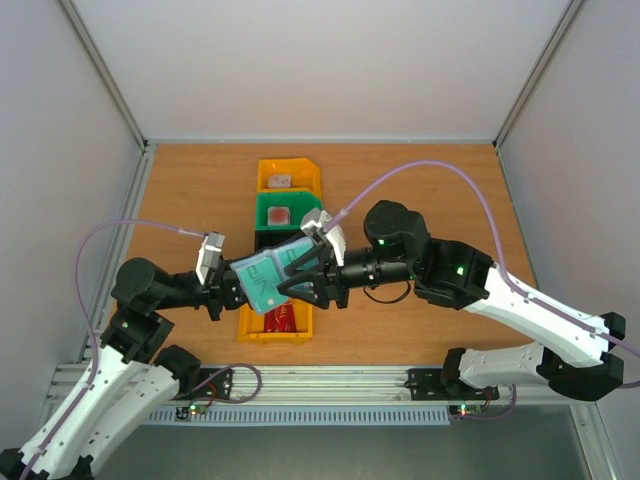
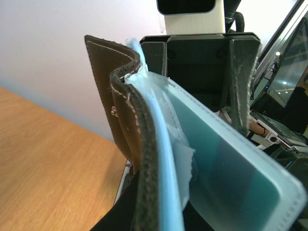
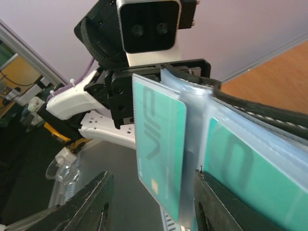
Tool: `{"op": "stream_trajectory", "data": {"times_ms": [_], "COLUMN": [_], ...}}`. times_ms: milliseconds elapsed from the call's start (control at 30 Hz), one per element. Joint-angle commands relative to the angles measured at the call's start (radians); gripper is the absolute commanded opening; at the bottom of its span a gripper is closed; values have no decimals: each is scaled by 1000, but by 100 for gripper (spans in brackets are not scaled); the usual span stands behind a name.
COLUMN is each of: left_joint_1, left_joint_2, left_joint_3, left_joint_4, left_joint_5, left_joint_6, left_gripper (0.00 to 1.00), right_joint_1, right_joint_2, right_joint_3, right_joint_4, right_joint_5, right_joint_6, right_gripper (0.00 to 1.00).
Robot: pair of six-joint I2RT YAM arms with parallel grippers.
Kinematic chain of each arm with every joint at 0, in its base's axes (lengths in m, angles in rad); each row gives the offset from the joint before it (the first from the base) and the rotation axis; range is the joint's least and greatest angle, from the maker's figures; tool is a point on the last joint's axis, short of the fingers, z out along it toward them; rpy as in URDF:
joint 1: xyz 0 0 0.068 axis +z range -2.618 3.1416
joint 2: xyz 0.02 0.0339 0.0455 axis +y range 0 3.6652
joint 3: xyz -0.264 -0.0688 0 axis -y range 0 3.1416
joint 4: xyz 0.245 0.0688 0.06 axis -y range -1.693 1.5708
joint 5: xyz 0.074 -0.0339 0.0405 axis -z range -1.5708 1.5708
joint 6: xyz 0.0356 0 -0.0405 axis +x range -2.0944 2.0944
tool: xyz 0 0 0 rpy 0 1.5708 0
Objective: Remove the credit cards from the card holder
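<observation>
Card holder (image 1: 262, 281) in clenched left pincer (image 1: 237, 289); teal card (image 3: 161, 139) inside gaping right pincer (image 3: 150, 197)

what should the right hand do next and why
Probably close the right hand on the teal card. Its fingers stand open on either side of that card, not yet touching it, and the left hand holds the card holder steady, so a grip looks ready.
</observation>
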Motion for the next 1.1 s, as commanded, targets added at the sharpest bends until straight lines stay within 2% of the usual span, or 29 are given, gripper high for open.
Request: {"op": "stream_trajectory", "data": {"times_ms": [0, 500, 700, 900, 1067], "left_joint_1": [-6, -6, -6, -6, -6], "left_joint_2": [-24, 13, 14, 5, -10], "left_joint_3": [4, 0, -6, 3, 22], "left_joint_4": [169, 245, 238, 192, 123], "left_joint_5": [97, 96, 75, 66, 71], "left_joint_6": [16, 16, -7, 8, 50], "left_gripper": [0, 0, 0, 0, 0], "right_joint_1": [-5, 5, 5, 5, 5], "right_joint_2": [-12, 72, 21, -18, -20], "right_joint_3": [13, 43, -6, -49, -40], "right_joint_4": [-82, -2, 71, 90, 77], "right_joint_5": [138, -56, -120, -107, -89], "right_joint_6": [-16, -25, -14, 8, 7], "right_gripper": [46, 40, 29, 11, 1]}}
